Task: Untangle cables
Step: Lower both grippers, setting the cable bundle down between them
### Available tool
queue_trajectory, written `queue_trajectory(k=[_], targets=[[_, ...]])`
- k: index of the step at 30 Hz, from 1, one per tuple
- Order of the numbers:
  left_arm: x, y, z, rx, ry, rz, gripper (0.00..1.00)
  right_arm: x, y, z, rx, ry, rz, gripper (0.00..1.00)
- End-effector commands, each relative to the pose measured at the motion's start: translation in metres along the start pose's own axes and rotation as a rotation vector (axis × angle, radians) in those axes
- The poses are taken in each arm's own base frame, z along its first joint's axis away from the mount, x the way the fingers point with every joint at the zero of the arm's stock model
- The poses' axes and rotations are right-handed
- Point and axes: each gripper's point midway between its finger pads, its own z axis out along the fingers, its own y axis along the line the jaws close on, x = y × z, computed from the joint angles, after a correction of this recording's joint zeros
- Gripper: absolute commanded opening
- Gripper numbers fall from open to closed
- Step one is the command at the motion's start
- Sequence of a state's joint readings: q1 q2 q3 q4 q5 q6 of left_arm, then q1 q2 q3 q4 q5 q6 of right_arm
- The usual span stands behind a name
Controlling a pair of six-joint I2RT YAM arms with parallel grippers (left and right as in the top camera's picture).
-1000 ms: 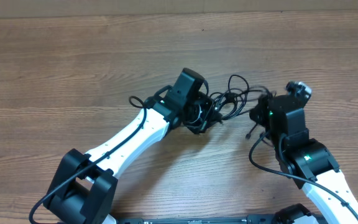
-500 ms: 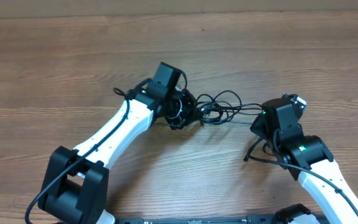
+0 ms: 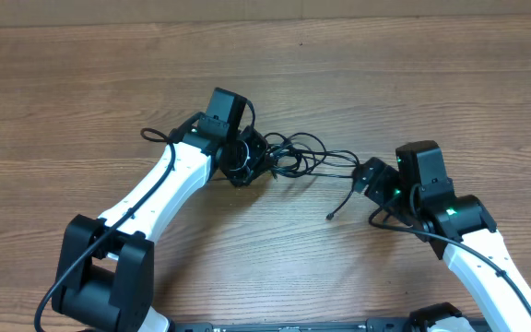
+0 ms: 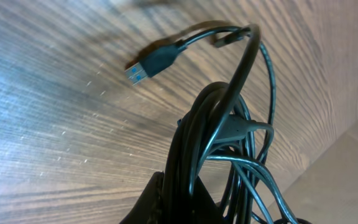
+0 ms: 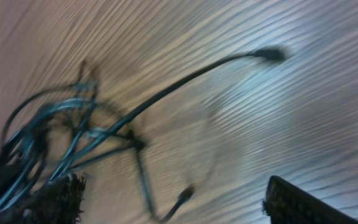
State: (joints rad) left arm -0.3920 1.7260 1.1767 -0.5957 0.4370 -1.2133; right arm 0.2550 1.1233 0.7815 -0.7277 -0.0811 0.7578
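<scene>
Closed left hand [image 3: 252, 164] clamps the thin black tangled cables [image 3: 295, 155] mid-bench, likely anchoring the bundle. Just right, the right hand [image 3: 362, 175] gapes empty beside a loose black plug end [image 3: 330, 216] on the brown wooden bench [image 3: 81, 83], probably ready to regrip.

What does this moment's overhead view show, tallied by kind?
Robot arms: 2, the left arm and the right arm
Cable tangle: 1; its separate cords cannot be counted
Wooden table: 1
Total: 4
</scene>
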Motion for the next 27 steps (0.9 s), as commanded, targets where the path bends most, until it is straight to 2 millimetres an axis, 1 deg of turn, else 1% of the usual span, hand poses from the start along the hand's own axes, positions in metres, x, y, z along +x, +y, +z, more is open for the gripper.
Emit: queue_trajectory(k=[1,3,5,7,8,12,15,17,20,22,24,27], targets=[[0.0,0.009,0.002,-0.034,-0.006,-0.139,0.05,0.018,0.042,-0.011,-0.21,0.136,-0.01,0.93],[0.004,0.01,0.002,-0.038,0.014,-0.194,0.05,0.027,0.057,-0.016,-0.288,0.197,-0.013,0.93],[0.009,0.008,0.002,-0.029,0.043,-0.208,0.06,0.033,0.06,-0.017,-0.297,0.223,0.019,0.9],[0.014,0.006,0.001,-0.021,0.074,-0.218,0.06,0.038,0.061,-0.016,-0.289,0.243,0.063,0.82],[0.016,0.005,0.001,-0.017,0.088,-0.22,0.06,0.041,0.061,-0.015,-0.281,0.258,0.095,0.79],[0.023,0.002,0.0,-0.007,0.131,-0.227,0.05,0.056,0.059,-0.007,-0.22,0.307,0.254,0.79],[0.029,0.0,0.0,0.002,0.164,-0.228,0.05,0.06,0.051,0.007,-0.126,0.285,0.348,0.72],[0.03,-0.001,-0.001,0.004,0.173,-0.227,0.05,0.059,0.044,0.018,-0.064,0.254,0.413,0.7],[0.031,0.001,-0.001,0.0,0.173,-0.223,0.06,0.05,0.031,0.034,0.021,0.178,0.506,0.7],[0.032,0.004,-0.001,-0.014,0.177,-0.231,0.06,0.045,0.026,0.042,0.05,0.143,0.555,0.7],[0.034,0.008,-0.001,-0.031,0.182,-0.241,0.06,0.04,0.028,0.048,0.045,0.124,0.578,0.69],[0.036,0.013,-0.002,-0.051,0.188,-0.249,0.07,0.033,0.038,0.058,0.006,0.111,0.576,0.63]])
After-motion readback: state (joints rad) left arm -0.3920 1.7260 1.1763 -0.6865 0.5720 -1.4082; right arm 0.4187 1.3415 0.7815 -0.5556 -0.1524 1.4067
